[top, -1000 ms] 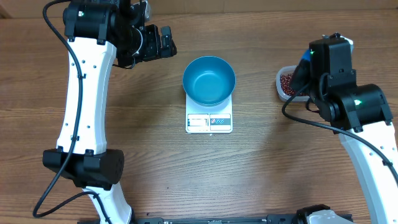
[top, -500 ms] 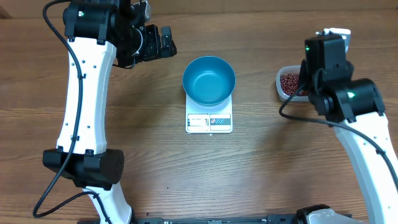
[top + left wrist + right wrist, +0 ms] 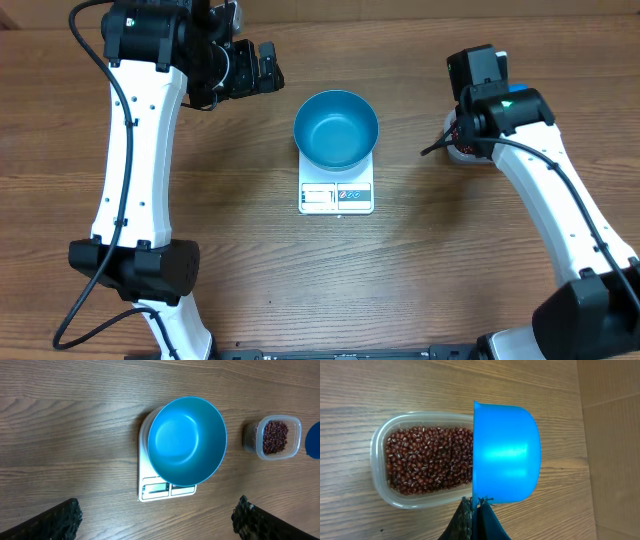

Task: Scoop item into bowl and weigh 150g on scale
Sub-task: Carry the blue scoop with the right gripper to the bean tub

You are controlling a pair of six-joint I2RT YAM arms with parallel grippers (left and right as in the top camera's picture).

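- The right gripper (image 3: pixel 476 504) is clamped shut on the handle of a blue scoop (image 3: pixel 506 452), held over one end of the clear tub (image 3: pixel 379 460) of red-brown beans (image 3: pixel 427 460).
- The left gripper (image 3: pixel 265 66) is spread wide, empty, well apart from the blue bowl (image 3: pixel 336 128).
- The bowl, empty, is seated on the white scale (image 3: pixel 336 198).
- Beans could be spilled if the scoop is overfilled or tilted in transit.

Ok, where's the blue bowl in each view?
Overhead: blue bowl top centre, on the scale.
Left wrist: centre, on the scale.
Right wrist: not in it.
Shared landmark: bean tub, right of the bowl in left wrist view, left-centre in right wrist view.
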